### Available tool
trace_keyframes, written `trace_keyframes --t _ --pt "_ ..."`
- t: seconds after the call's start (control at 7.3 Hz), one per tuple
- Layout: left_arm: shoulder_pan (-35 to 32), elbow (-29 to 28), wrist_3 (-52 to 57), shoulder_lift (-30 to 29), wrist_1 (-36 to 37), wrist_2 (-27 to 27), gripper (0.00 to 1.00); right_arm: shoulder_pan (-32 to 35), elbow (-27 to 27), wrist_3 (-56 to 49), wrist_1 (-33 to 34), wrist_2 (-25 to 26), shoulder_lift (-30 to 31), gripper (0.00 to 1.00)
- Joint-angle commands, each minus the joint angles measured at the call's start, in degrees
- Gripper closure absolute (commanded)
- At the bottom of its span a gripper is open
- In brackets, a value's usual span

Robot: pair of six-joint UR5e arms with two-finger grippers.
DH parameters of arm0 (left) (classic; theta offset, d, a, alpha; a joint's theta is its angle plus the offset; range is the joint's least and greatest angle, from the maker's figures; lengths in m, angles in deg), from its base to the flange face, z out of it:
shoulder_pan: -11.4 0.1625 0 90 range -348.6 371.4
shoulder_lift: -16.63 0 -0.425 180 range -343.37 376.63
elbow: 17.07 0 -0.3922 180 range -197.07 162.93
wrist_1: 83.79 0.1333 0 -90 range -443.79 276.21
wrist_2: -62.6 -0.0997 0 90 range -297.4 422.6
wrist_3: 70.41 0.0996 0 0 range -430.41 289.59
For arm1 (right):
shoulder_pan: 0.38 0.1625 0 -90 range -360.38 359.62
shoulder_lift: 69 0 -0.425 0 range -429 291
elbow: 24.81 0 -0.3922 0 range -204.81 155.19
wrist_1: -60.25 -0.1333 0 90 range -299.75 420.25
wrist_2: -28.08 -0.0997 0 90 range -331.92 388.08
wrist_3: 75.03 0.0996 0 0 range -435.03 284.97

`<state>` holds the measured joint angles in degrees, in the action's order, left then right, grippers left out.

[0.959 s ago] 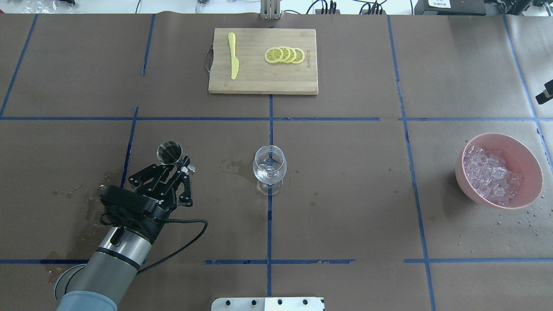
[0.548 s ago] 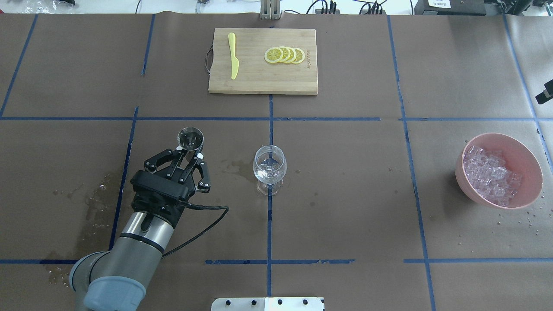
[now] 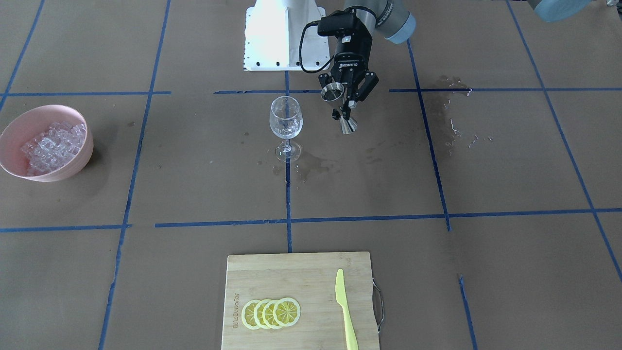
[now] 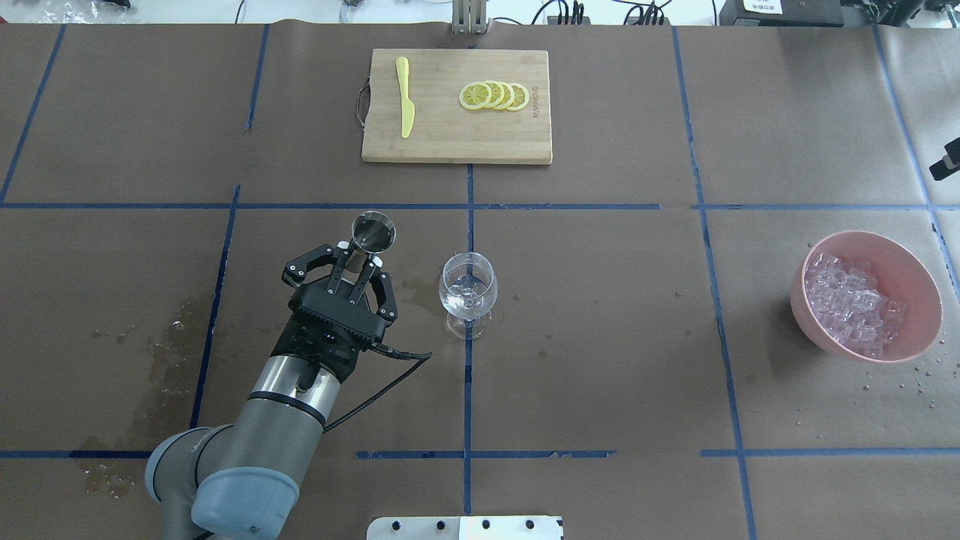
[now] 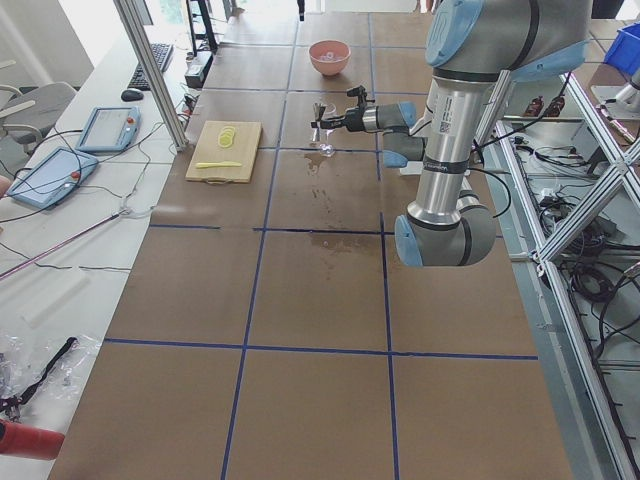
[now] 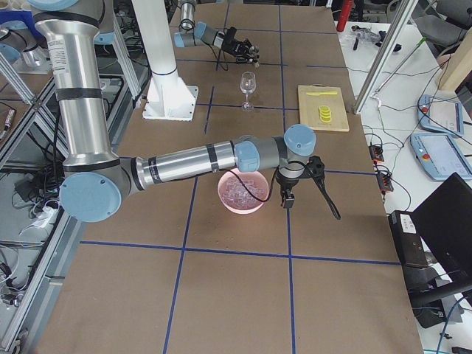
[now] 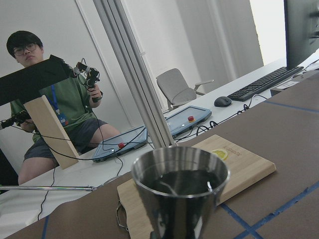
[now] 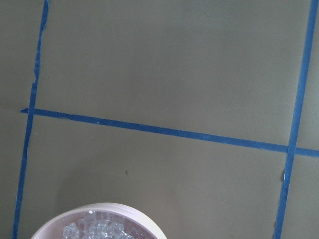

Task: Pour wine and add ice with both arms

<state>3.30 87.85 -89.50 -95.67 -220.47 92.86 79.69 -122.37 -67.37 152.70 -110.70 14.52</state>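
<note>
The left arm has swung in along the counter [image 4: 600, 337] toward the middle, carrying the steel jigger [image 4: 373, 231] from the wet patch on the robot's left to a spot near the wine glass [image 4: 468, 289]. The left tool [image 4: 365, 259] is clamped narrow on the jigger's waist, and the jigger hangs clear of the counter, beside the glass and not over it. The left wrist view shows dark liquid in its upper cup.

The glass stands upright on the blue centre line, with damp stains on the paper around its foot. Something clear glints in its cup; what it is cannot be told.

The ice [image 4: 851, 304] lies heaped in the pink bowl [image 4: 911, 330], well apart from the glass on the robot's right. The right tool [image 6: 299, 181] hangs just beside that bowl, wide open.

At the far edge a wooden cutting board [image 4: 457, 135] carries a row of overlapping lemon slices [image 4: 495, 96] and a yellow knife [image 4: 405, 97]. A seated person [image 7: 55, 104] shows in the left wrist view beyond the counter
</note>
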Motion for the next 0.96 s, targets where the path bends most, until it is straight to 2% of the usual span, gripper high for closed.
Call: trace_keyframes --t 0.0,0.27,0.82 --pt "0.1 -0.15 5.37 -1.77 3.41 2.77 1.0 0.0 0.0 0.07 0.01 0.0 -0.03 0.0" --pt "0.28 -0.32 6.08 -4.23 10.96 2.97 1.0 0.0 -0.09 0.07 0.01 0.0 0.06 0.0" --pt "0.19 -0.76 17.93 -6.35 14.06 2.97 1.0 0.0 -0.09 0.16 0.01 0.0 -0.03 0.0"
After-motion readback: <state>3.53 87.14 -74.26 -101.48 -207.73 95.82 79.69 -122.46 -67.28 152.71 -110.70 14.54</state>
